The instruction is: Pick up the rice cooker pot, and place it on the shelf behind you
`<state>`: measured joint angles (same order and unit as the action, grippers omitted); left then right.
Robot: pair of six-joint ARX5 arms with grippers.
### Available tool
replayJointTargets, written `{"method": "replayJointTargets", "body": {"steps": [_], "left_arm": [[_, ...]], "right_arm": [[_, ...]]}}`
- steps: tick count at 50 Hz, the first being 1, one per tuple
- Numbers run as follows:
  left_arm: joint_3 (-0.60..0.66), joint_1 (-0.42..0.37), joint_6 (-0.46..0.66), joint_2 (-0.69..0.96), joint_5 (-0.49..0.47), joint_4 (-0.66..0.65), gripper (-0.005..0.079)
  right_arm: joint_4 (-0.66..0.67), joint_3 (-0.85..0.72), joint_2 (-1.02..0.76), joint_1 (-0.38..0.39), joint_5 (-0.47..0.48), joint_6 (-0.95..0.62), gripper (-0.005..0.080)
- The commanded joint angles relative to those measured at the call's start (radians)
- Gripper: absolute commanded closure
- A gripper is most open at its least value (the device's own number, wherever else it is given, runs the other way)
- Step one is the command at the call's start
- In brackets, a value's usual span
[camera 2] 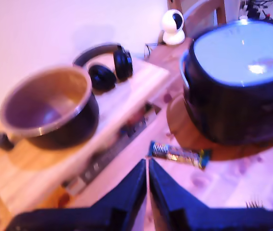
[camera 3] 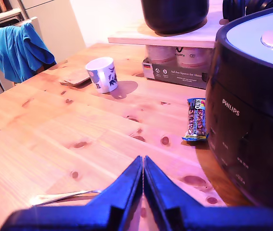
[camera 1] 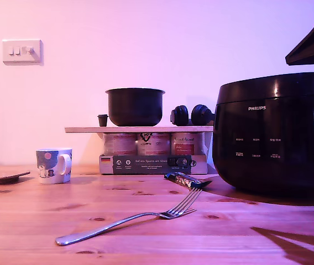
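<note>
The rice cooker pot (camera 1: 135, 106), dark with a thin silvery rim, stands upright on the shelf (camera 1: 137, 129), a light plank resting on jars and a box. My first gripper (camera 2: 147, 178) is shut on nothing, above the table and apart from the pot (camera 2: 50, 108) and the shelf (camera 2: 122, 96). My second gripper (camera 3: 142, 173) is also shut and empty, low over the tabletop, far from the pot (camera 3: 175, 14) on the shelf (camera 3: 175, 37). A dark arm part (camera 1: 312, 44) shows at the exterior view's upper right; which arm it belongs to is unclear.
The glossy Philips cooker body (camera 1: 276, 132) fills the exterior view's right. Headphones (camera 1: 192, 115) and a small dark cup (camera 1: 102, 120) flank the pot on the shelf. On the table lie a fork (camera 1: 129, 218), a snack bar (camera 1: 187, 179), a mug (camera 1: 55, 164) and coasters (camera 1: 2, 177).
</note>
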<state>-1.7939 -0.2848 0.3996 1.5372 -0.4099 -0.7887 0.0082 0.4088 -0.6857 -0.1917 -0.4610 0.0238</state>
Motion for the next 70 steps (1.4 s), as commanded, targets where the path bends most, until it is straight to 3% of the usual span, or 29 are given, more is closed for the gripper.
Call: {"method": "replayJointTargets", "body": {"steps": [1, 16, 28, 40, 48, 54, 60, 70], "left_arm": [[0.106, 0.005, -0.008, -0.032, -0.001, 0.029, 0.0762], [0.546, 0.005, -0.063, -0.288, 0.011, 0.208, 0.0762], [0.800, 0.003, -0.147, -0.465, 0.044, 0.429, 0.0762], [1.033, -0.001, -0.227, -0.631, 0.078, 0.705, 0.0762], [1.107, -0.028, -0.290, -0.697, 0.117, 0.814, 0.0762], [1.111, -0.057, -0.291, -0.708, 0.133, 0.847, 0.0762], [1.111, -0.077, -0.296, -0.705, 0.127, 0.825, 0.0761], [1.111, -0.078, -0.295, -0.705, 0.127, 0.767, 0.0761]], "right_arm": [[0.011, 0.007, -0.002, -0.005, 0.000, -0.006, 0.0765], [0.010, 0.007, -0.002, -0.005, -0.001, -0.005, 0.0765], [0.009, 0.007, -0.002, -0.005, 0.002, -0.008, 0.0765], [0.098, 0.007, -0.002, -0.005, 0.101, -0.053, 0.0765], [0.270, 0.007, -0.002, -0.011, 0.180, -0.021, 0.0765], [0.368, 0.007, -0.001, -0.028, 0.180, -0.020, 0.0765], [0.382, 0.007, -0.001, -0.031, 0.181, -0.022, 0.0765], [0.272, 0.007, -0.001, -0.031, 0.183, -0.022, 0.0765]]}}
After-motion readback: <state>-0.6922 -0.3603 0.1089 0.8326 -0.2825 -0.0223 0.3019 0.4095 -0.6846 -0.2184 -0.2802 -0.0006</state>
